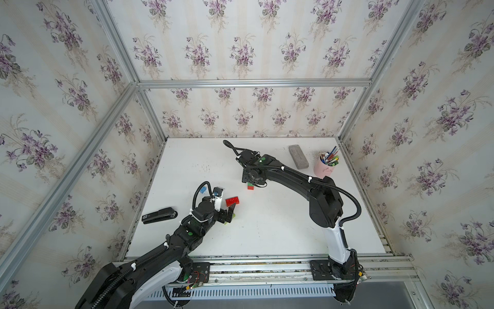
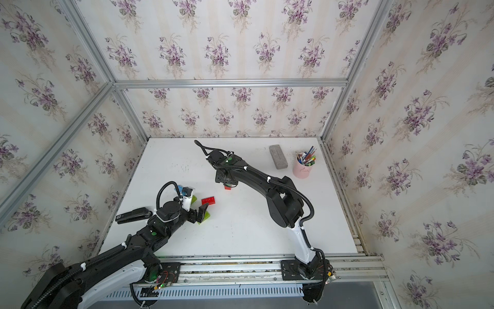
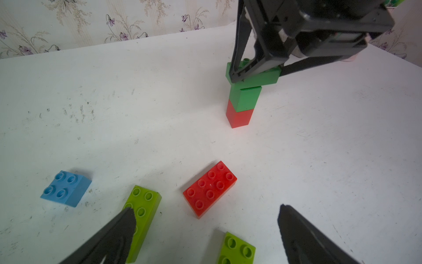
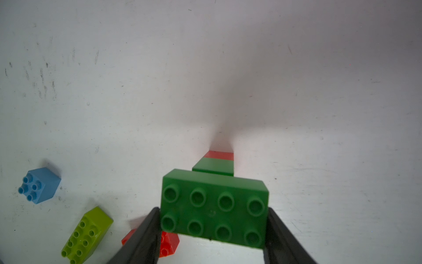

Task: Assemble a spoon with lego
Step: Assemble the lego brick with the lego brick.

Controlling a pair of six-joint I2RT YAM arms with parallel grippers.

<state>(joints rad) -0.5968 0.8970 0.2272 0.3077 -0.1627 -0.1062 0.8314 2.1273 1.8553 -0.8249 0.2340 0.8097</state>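
Observation:
The spoon shows as a short upright stack mid-table: a red 2x2 brick [image 3: 239, 116] under a green 2x2 brick [image 3: 247, 97]. On top sits a dark green 2x4 brick [image 4: 213, 208], slightly tilted, with my right gripper [image 4: 213, 210] shut on its two short ends. My left gripper [image 3: 205, 209] hangs open over loose lego. Below it lie a red 2x4 brick [image 3: 210, 188], two lime bricks [image 3: 143, 214] [image 3: 237, 249] and a blue 2x2 brick [image 3: 66, 188]. In both top views the left gripper [image 1: 228, 214] is near the table's left side.
A black stapler [image 1: 159, 215] lies at the table's left edge. A grey block [image 1: 298, 156] and a pink cup of pens [image 1: 324, 167] stand at the back right. Papered walls with metal frame rails close in the table on three sides.

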